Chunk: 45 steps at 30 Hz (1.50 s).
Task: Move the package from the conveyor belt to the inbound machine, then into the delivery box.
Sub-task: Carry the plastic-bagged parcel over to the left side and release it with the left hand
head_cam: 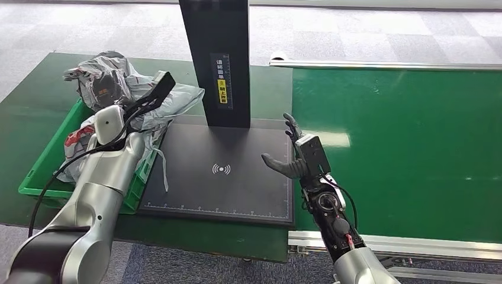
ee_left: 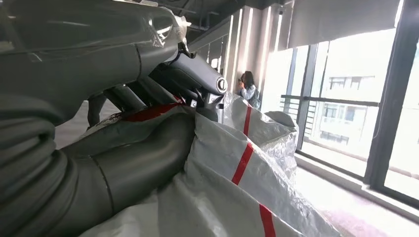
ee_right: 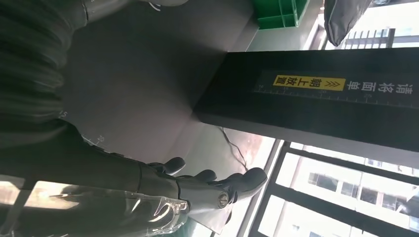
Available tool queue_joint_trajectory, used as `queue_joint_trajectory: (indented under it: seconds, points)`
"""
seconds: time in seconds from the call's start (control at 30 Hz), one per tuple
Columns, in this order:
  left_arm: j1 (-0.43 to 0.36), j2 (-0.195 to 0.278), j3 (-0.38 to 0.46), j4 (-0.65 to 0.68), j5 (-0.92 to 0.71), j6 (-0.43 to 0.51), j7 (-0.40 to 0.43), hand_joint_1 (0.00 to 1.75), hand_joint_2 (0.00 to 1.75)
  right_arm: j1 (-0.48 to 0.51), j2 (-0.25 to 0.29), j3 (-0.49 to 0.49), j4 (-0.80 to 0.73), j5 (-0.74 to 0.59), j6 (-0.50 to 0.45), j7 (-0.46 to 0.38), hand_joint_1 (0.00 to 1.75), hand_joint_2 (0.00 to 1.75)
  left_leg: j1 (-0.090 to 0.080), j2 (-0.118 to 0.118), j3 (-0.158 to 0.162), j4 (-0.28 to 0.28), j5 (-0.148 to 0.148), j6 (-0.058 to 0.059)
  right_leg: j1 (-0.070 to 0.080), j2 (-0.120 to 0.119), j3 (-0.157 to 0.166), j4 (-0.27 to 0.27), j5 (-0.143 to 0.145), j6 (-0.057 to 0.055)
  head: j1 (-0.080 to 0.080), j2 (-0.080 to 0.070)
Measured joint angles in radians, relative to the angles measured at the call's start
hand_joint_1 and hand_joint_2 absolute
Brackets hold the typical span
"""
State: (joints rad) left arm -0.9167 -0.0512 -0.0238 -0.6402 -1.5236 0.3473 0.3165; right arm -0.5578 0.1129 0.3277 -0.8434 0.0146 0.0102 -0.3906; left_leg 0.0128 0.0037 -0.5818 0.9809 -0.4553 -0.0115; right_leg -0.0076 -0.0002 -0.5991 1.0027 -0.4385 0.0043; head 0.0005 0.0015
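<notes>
Head view first: left hand (head_cam: 109,124) raised over the green delivery box (head_cam: 36,171) at the left of the table (head_cam: 266,94), fingers closed on a grey plastic package (head_cam: 171,97) that hangs crumpled above the other bags already lying in the box. Judged as the last step, then: scanning apparently done, drop into the box not yet made. Next move calls for lowering the package a little, then letting go well inside the box walls, not over the rim nearest the inbound machine (head_cam: 219,168) (a slack bag draped across that edge could slide back onto the scan plate). Right hand (head_cam: 293,160) hovering at the machine's right edge, beside the conveyor belt (head_cam: 408,142), fingers spread and holding nothing; same hand (ee_right: 197,190) seen open in the right wrist view, dark fingers fanned near the black upright post (ee_right: 316,103) with its yellow label. Left wrist view close on thick grey fingers (ee_left: 138,163) pressed into white plastic film with red stripes (ee_left: 242,163), crinkly and soft, likely to fold on release. Machine plate matte black, flat, ruled along its edges; belt smooth, glossy green; box rigid moulded plastic.
</notes>
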Motion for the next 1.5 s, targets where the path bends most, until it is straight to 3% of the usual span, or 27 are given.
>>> queue_joint_trajectory:
  seconds: [0.27, 0.4, 0.43, 0.53, 0.57, 0.67, 0.97, 1.1, 1.23, 1.37, 1.43, 1.5]
  points:
    - [-0.047, 0.026, -0.013, 0.128, 0.001, -0.023, 0.002, 1.67, 1.75, 0.000, -0.005, 0.000, 0.000, 0.007, 0.003, 0.000, 0.00, 1.75, 0.000, 0.001, 0.000, 0.000, 0.000, 0.000, 0.000, 0.000, 0.000, 0.000, 0.000, 0.000, 0.000, 0.000]
    - [-0.055, 0.031, -0.018, 0.151, 0.001, -0.050, 0.004, 1.50, 1.75, 0.000, -0.005, 0.000, 0.000, 0.009, 0.005, 0.000, 0.00, 1.75, 0.000, 0.001, 0.000, 0.000, 0.000, 0.000, 0.000, 0.000, 0.000, 0.000, 0.000, 0.000, 0.000, 0.000]
    - [-0.057, 0.032, -0.019, 0.158, 0.001, -0.076, 0.007, 1.37, 1.75, 0.000, -0.005, 0.000, 0.000, 0.011, 0.007, -0.001, 0.00, 1.75, 0.000, 0.001, 0.000, 0.000, 0.000, 0.000, 0.000, 0.000, 0.000, 0.000, 0.000, 0.000, 0.000, 0.000]
    - [-0.063, 0.036, -0.027, 0.188, 0.001, -0.206, 0.031, 0.39, 1.75, -0.001, -0.006, 0.000, 0.002, 0.018, 0.018, -0.007, 0.00, 1.75, 0.000, 0.001, 0.000, 0.000, 0.000, 0.000, 0.000, 0.000, 0.000, 0.000, 0.000, 0.000, 0.000, 0.000]
    - [-0.064, 0.038, -0.034, 0.199, 0.000, -0.260, 0.041, 0.14, 1.75, -0.003, -0.006, 0.000, 0.004, 0.021, 0.021, -0.011, 0.00, 1.75, 0.000, 0.001, 0.000, 0.000, 0.000, 0.000, 0.000, 0.000, 0.000, 0.000, 0.000, 0.000, 0.000, 0.000]
    - [-0.067, 0.046, -0.065, 0.224, -0.001, -0.372, 0.058, 0.02, 1.75, -0.012, -0.006, 0.001, 0.013, 0.033, 0.026, -0.018, 0.00, 1.75, 0.000, 0.001, 0.001, 0.000, 0.000, 0.000, 0.000, 0.000, 0.001, 0.000, 0.000, 0.000, 0.000, 0.000]
    - [-0.083, 0.059, -0.134, 0.266, -0.001, -0.461, 0.092, 0.00, 1.75, -0.070, 0.003, 0.010, 0.061, 0.039, 0.031, -0.023, 0.00, 1.75, 0.000, 0.001, 0.006, -0.001, 0.000, 0.000, 0.000, 0.001, 0.006, 0.000, 0.000, 0.000, 0.000, 0.000]
    - [-0.072, 0.063, -0.136, 0.277, 0.010, -0.374, 0.109, 0.00, 1.75, -0.092, 0.005, 0.018, 0.086, 0.033, 0.034, -0.027, 0.00, 1.75, 0.000, 0.001, 0.007, -0.001, 0.000, 0.000, 0.000, 0.001, 0.008, 0.000, 0.000, 0.000, 0.000, 0.000]
    - [-0.036, 0.074, -0.108, 0.280, 0.065, -0.111, 0.098, 0.00, 1.75, -0.092, 0.002, 0.025, 0.093, 0.025, 0.033, -0.033, 0.00, 1.75, 0.000, 0.001, 0.007, -0.001, 0.000, 0.000, 0.000, 0.001, 0.007, 0.000, 0.000, 0.000, 0.000, 0.000]
    - [0.021, 0.094, -0.057, 0.266, 0.143, 0.244, -0.028, 0.00, 1.75, -0.082, -0.005, 0.039, 0.087, 0.013, 0.033, -0.034, 0.00, 1.75, 0.000, 0.001, 0.007, -0.001, 0.000, 0.000, 0.000, 0.001, 0.006, 0.001, 0.000, 0.000, 0.000, 0.000]
    - [0.066, 0.099, -0.022, 0.208, 0.161, 0.328, -0.122, 0.00, 1.75, -0.077, -0.007, 0.048, 0.081, 0.006, 0.033, -0.033, 0.00, 1.75, 0.000, 0.001, 0.006, -0.001, 0.000, 0.000, 0.000, 0.001, 0.005, 0.001, 0.000, 0.000, 0.000, 0.000]
    - [0.122, 0.094, 0.031, 0.117, 0.158, 0.348, -0.230, 0.00, 1.75, -0.075, -0.009, 0.057, 0.076, 0.000, 0.033, -0.032, 0.00, 1.75, 0.000, 0.002, 0.005, -0.001, 0.000, 0.000, 0.000, 0.001, 0.004, 0.001, 0.000, 0.000, 0.000, 0.000]
